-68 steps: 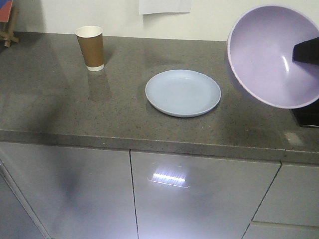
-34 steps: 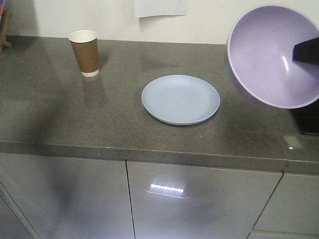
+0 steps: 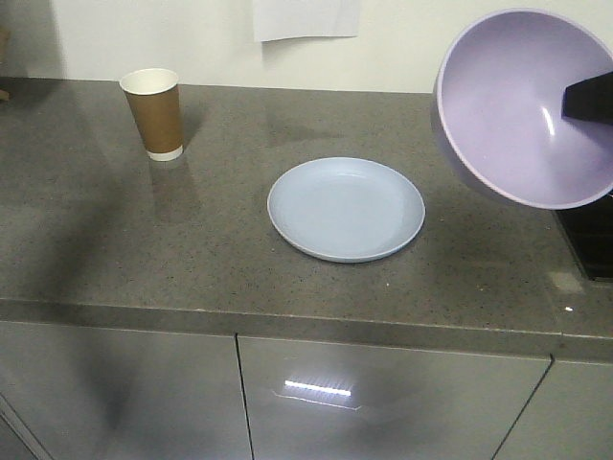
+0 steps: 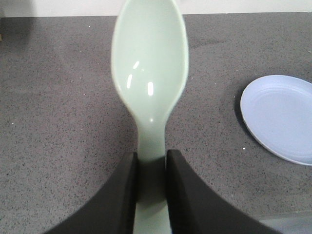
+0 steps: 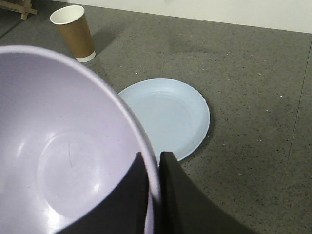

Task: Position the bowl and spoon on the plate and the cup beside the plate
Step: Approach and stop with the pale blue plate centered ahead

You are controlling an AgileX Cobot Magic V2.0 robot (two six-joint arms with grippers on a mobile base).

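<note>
The lavender bowl (image 3: 522, 105) hangs tilted in the air at the upper right of the front view, above and right of the pale blue plate (image 3: 346, 208). My right gripper (image 5: 153, 158) is shut on the bowl (image 5: 58, 151) at its rim, one finger inside and one outside. Below it lies the plate (image 5: 168, 116). My left gripper (image 4: 151, 158) is shut on the handle of the mint-green spoon (image 4: 150, 73), held over the grey counter left of the plate (image 4: 282, 117). The brown paper cup (image 3: 153, 112) stands upright at the back left.
The grey speckled counter (image 3: 192, 249) ends in a front edge above grey cabinet doors (image 3: 383, 402). A white wall with a sheet of paper (image 3: 305, 17) runs behind. A dark object (image 3: 589, 244) sits at the counter's right edge under the bowl.
The view has shifted: plate and cup now sit lower in the frame and the cup further left. The bowl keeps its place in the frame, still held by the right gripper.
</note>
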